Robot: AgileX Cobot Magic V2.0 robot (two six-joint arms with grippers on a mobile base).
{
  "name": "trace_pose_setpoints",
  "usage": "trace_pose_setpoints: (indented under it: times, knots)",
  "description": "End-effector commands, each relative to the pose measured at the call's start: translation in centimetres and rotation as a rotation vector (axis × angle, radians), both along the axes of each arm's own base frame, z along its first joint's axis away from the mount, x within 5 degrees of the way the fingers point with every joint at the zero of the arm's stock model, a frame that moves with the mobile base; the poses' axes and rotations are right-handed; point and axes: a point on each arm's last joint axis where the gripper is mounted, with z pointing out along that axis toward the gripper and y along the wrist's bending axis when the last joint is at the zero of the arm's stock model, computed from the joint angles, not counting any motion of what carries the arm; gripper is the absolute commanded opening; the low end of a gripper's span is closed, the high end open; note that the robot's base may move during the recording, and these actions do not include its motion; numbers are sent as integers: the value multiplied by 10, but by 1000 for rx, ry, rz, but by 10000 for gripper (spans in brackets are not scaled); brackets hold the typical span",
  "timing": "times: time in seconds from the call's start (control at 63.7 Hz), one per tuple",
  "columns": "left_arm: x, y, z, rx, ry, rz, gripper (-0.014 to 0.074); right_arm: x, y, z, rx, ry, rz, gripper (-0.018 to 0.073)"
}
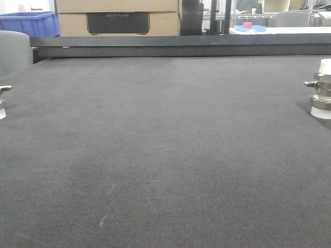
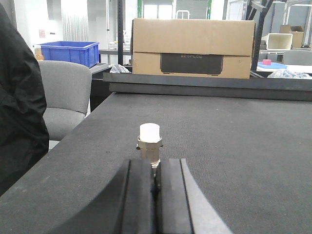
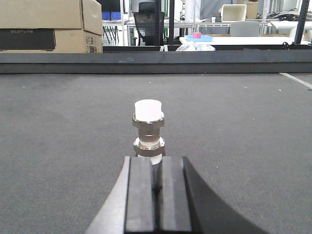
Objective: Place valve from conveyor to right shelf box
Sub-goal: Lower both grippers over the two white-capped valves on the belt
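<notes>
The conveyor is a wide dark grey woven belt with a dark rail along its far edge. One silver valve with white caps stands upright at the right edge of the front view, and a second valve is half cut off at the left edge. In the right wrist view a valve stands just past my right gripper, whose jaws are shut and empty. In the left wrist view a valve stands just past my left gripper, also shut and empty. The shelf box is out of view.
A cardboard box sits behind the far rail. A grey chair and a blue crate are off the belt's left side. A dark-clothed shape fills the left edge. Tables stand far behind.
</notes>
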Motion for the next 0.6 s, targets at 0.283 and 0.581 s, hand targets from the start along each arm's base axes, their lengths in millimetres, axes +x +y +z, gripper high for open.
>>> trace_pose_setpoints:
  times: [0.283, 0.581]
  knots:
    - [-1, 0, 3, -13, -28, 1, -111, 0, 0, 2, 0, -22, -3, -155]
    - [-1, 0, 5, -12, -44, 1, -111, 0, 0, 2, 0, -27, -3, -155]
